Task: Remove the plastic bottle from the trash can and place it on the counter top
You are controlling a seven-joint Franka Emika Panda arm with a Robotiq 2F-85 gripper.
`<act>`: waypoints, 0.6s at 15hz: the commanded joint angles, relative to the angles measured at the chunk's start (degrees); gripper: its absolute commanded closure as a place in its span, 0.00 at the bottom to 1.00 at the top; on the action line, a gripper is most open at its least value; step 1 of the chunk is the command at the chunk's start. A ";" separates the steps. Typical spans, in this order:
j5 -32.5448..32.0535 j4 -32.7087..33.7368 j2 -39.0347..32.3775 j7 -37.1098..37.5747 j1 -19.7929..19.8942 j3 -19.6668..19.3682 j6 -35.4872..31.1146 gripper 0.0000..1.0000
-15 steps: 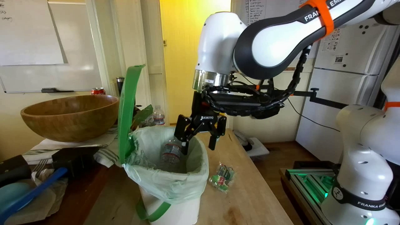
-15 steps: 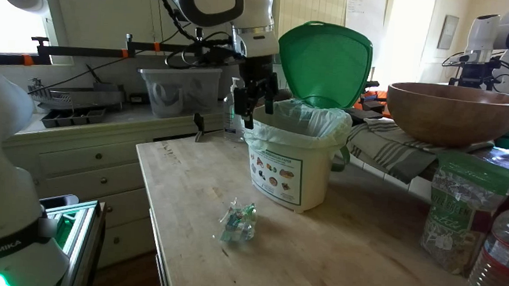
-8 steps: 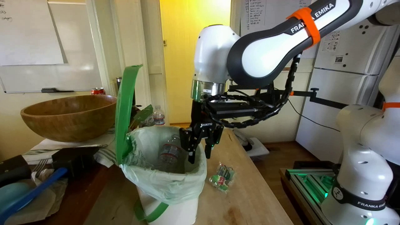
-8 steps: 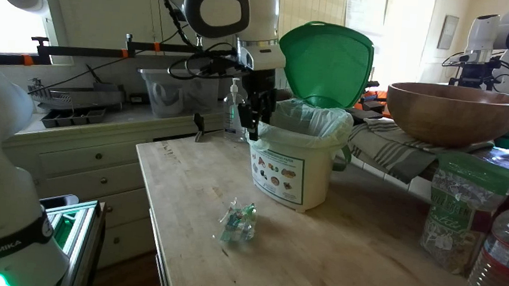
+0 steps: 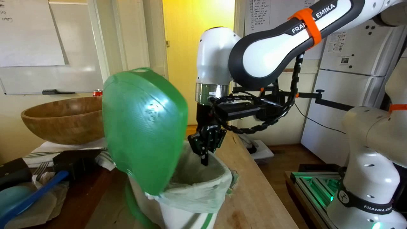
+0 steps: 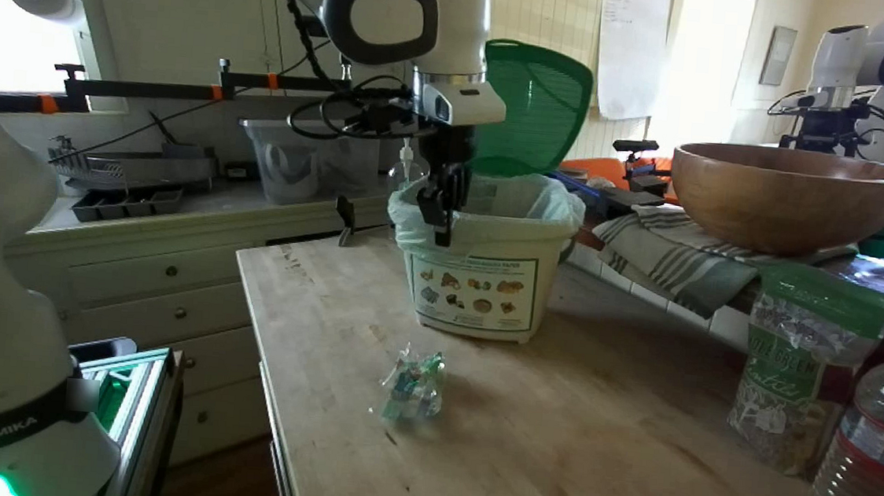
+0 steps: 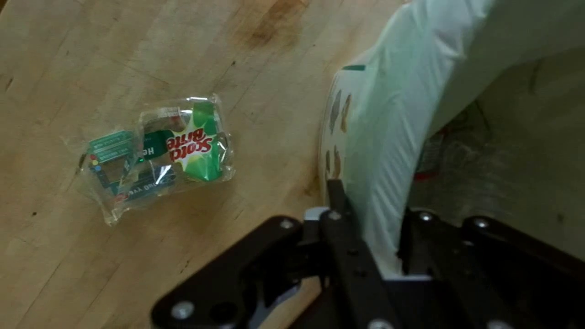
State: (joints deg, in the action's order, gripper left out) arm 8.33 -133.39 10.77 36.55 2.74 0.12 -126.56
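Wrist view and exterior views: clenched on the rim of the trash can

In the wrist view, pinching this rim with the gripper at six o'clock, with one finger at the outer side, one at the inner side, and the translucent bag between them. At three o'clock, showing dimly the plastic bottle inside the trash can. At nine o'clock, showing a Scotch-Brite packet, laid on the counter top.

In an exterior view, showing a wooden bowl at nine o'clock, and the green lid raised, at ten o'clock from the gripper.

In an exterior view too, showing a separate bottle at four o'clock, standing just beside a green pouch.
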 commanded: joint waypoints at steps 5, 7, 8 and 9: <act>-7.61 2.17 -0.11 -3.53 1.35 -0.08 9.32 0.95; -9.91 2.61 -0.14 -5.10 1.73 -0.34 10.42 0.95; -10.63 2.90 -0.27 -6.39 1.92 -0.53 10.69 0.95; -11.17 3.13 -0.37 -8.09 2.07 -0.73 10.54 0.95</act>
State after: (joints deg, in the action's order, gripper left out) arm 0.38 -131.25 10.83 32.17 3.89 -0.13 -118.66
